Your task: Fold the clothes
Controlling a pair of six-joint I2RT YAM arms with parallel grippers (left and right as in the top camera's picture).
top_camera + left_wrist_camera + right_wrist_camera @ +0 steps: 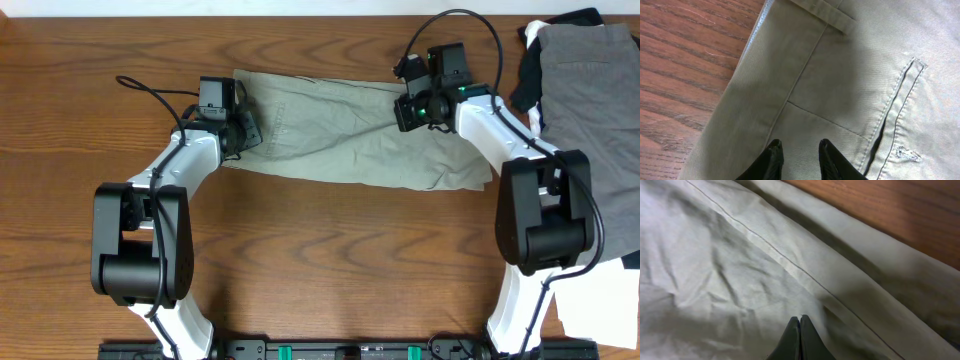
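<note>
While the khaki-olive shorts [340, 135] lie spread flat across the far middle of the bench [330, 260], 1 arm sits at each end of them. The left jaws stand a little way apart over the waistband end. Their 2 black fingers [774, 159] point at flat cloth just beside a welt pocket [892, 115], with nothing pinched between them. The right jaws are pressed fully together, tips down on wrinkled cloth near a long seam [790, 262]; whether they nip any fabric I cannot tell. A grey garment [600, 90] and a black garment [527, 80] are heaped at the bench's far right corner, apart from the shorts.
</note>
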